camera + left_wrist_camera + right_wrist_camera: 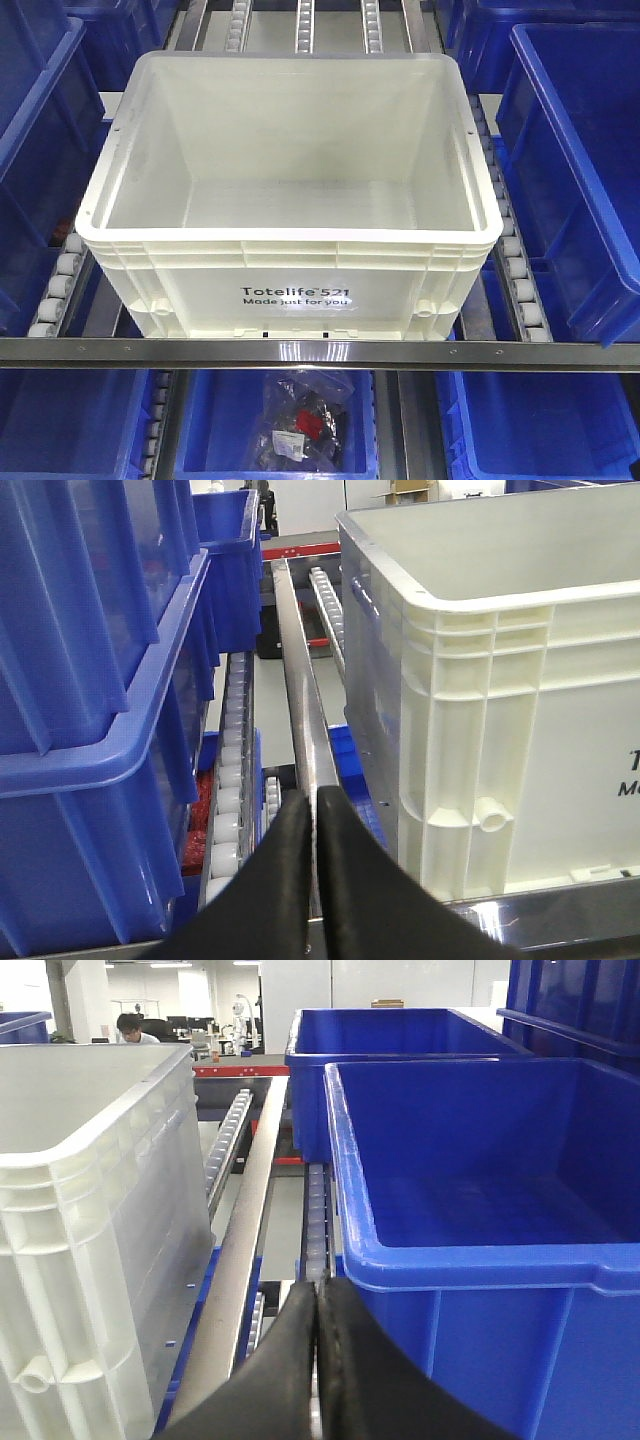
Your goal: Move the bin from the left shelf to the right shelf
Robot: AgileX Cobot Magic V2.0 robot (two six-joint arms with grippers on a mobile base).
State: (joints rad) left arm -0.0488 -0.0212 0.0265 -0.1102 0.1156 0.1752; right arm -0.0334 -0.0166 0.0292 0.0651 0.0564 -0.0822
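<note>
Where stacked blue bins (30,150) crowd the far left, the left gripper (313,815) sits low before the gap between them and the tote, its two black fingers (285,880) pressed flat together with nothing between them. A row of white rollers (60,280) runs along that side. In the middle stands the white Totelife tote (290,270), upright and empty. It rests on the roller shelf (520,290) with its printed front wall right behind the shiny steel front rail (300,352). The lane is wider than the tote, so roller rows lie bare on both sides. Below the rail, a lower blue bin (220,430) holds a clear bag of small parts (305,425). Right of the tote, the right gripper (318,1300) is likewise clenched on nothing, fingers touching, low between the tote's side wall and a large blue bin (480,1210).
</note>
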